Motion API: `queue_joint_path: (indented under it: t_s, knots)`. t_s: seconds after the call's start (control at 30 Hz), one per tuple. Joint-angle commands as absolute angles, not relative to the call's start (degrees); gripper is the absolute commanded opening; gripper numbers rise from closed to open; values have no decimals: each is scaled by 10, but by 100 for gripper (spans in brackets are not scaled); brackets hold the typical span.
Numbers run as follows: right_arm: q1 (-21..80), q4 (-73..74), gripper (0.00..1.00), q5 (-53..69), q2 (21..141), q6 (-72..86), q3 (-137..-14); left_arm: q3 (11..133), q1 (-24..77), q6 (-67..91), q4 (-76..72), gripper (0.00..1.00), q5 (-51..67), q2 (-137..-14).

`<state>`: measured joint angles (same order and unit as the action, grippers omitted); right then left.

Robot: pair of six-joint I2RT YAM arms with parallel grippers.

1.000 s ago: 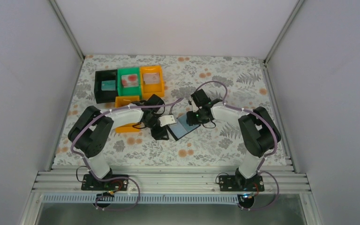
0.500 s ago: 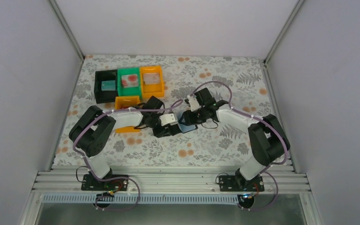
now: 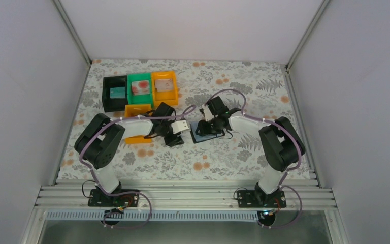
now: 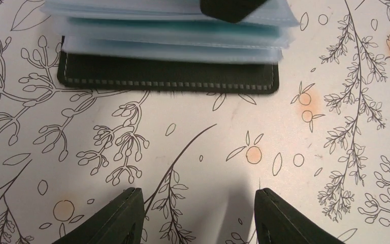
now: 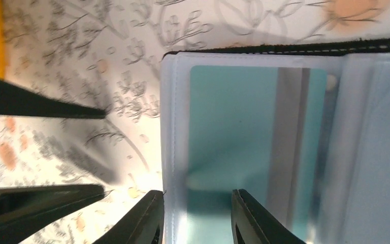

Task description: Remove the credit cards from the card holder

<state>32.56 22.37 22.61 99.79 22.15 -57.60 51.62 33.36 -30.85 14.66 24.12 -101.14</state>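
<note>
Left fingers hang open and empty, card holder just ahead; right fingers, half-open, straddle its edge by the teal card.

The far-left of the table is crowded — a black tray, a green tray and an orange tray stand side by side, and a second orange tray lies just nearer, partly under the left arm. In the middle the left gripper sits just left of the card holder and the right gripper over it, with cables arching above, so only its near side and a narrow far side are reachable. Bare cloth runs along the near strip and across the whole right side — wide room for a gripper to pass.
</note>
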Motion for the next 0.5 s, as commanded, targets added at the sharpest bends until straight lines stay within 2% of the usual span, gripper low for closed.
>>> queue_joint_path:
  t_s: [0.0, 0.13, 0.23, 0.27, 0.33, 0.47]
  knots:
    - [329, 243, 37, 132, 1013, 242, -592, 511, 329, -312, 174, 55, 223, -1037]
    - [343, 262, 40, 94, 1025, 241, -616, 521, 328, -311, 181, 55, 226, -1038]
    - [370, 292, 50, 39, 1038, 238, -648, 536, 321, -309, 195, 55, 242, -1039]
    - [381, 302, 59, 18, 1043, 238, -662, 543, 315, -306, 204, 56, 250, -1039]
    - [397, 329, 70, -28, 1053, 242, -685, 559, 296, -298, 217, 56, 265, -1038]
    - [410, 372, 79, -85, 1097, 247, -718, 579, 269, -299, 235, 56, 276, -1029]
